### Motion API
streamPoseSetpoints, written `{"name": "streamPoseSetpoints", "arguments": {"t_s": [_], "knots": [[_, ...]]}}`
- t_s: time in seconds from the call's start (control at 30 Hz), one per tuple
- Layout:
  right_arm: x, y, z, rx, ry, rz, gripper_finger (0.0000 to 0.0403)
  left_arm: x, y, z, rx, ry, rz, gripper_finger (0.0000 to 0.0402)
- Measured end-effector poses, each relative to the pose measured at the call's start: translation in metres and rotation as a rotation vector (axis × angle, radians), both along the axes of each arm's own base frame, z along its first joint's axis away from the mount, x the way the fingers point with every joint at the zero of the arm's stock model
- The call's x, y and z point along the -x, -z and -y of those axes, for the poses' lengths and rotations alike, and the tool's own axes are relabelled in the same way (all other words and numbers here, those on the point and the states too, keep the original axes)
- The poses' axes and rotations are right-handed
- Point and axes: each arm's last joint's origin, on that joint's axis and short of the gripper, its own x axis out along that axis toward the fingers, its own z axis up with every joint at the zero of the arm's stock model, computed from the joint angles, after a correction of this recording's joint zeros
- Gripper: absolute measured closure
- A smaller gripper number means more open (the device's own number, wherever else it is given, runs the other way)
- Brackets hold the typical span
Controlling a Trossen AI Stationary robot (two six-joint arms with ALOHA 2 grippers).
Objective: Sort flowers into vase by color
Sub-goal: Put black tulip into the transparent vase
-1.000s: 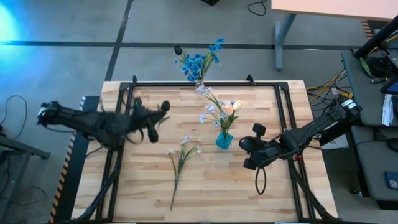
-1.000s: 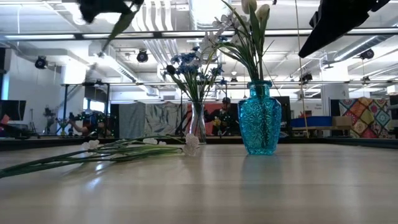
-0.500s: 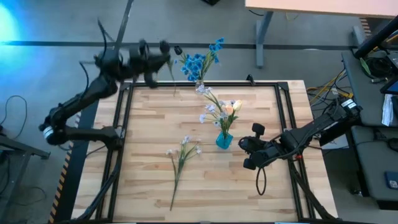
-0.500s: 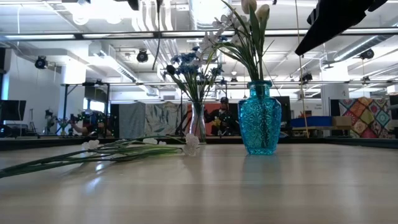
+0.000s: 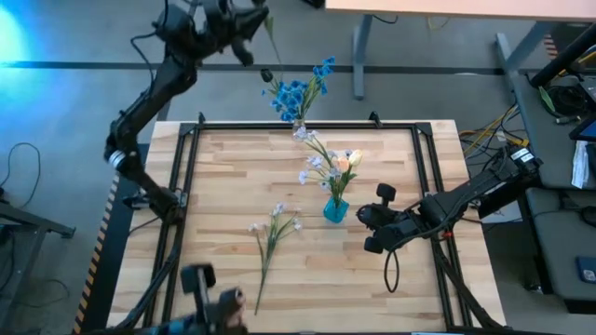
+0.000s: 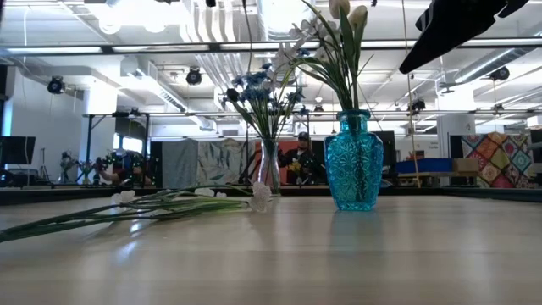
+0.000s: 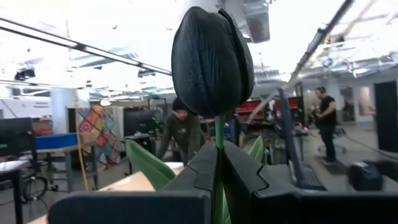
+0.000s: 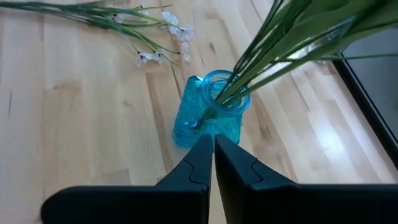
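My left gripper [image 5: 250, 17] is raised high beyond the table's far edge, shut on a black tulip bud flower [image 7: 211, 62]. Its thin stem [image 5: 273, 37] hangs over the clear vase [image 6: 269, 169], which holds blue clusters [image 5: 296, 93] and a black bud [image 5: 266, 74]. The teal vase [image 5: 335, 209] stands mid-table with white-pink sprays and cream buds [image 5: 346, 160]. One white spray [image 5: 272, 233] lies flat on the wood. My right gripper [image 8: 211, 142] is shut and hovers right of the teal vase, apart from it. My left gripper pinches the black flower's green stem [image 7: 217, 155] just below the bud, between its two fingers [image 7: 249, 174]. The bud stands beyond the fingertips, with green leaves [image 7: 149, 171] on either side. The flower is lifted clear of the table, its lower stem hanging below the gripper.
A black metal frame [image 5: 307, 125] runs round the tabletop. The clear vase stands at the far edge, just inside that frame. People and furniture [image 6: 298, 161] show in the room behind. Bare wood [image 5: 223, 177] lies left of the teal vase.
My left arm has swung from low over the table's left part up and toward the far edge, ending high above the clear vase, carrying the black flower along. The right arm, both vases and the lying spray have kept still.
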Motion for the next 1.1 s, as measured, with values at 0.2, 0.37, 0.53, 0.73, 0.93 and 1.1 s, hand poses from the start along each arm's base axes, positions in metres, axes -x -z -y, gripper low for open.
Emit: {"name": "streamPoseSetpoints", "arguments": {"t_s": [0.2,0.37,0.53,0.73,0.93,1.1], "knots": [[0.0,0.0,0.0,0.004,-0.006,0.003,0.039,-0.013,-0.013,-0.038,-0.007,-0.025,0.041,0.0401],[0.0,-0.001,0.0,0.003,-0.004,0.004,0.039,-0.029,0.003,-0.071,0.063,-0.038,0.002,0.0401],[0.0,-0.001,0.0,0.005,-0.006,0.003,0.039,-0.047,0.038,-0.094,0.16,-0.006,-0.046,0.0401],[0.0,-0.001,0.0,0.008,-0.009,0.001,0.039,-0.05,0.069,-0.098,0.203,0.008,-0.038,0.0401],[-0.001,-0.001,0.0,0.01,-0.011,0.001,0.039,-0.043,0.1,-0.09,0.216,0.025,0.002,0.0401],[-0.001,-0.001,0.0,0.013,-0.007,0.01,0.039,-0.039,0.13,-0.086,0.243,0.044,0.018,0.0401]]}}
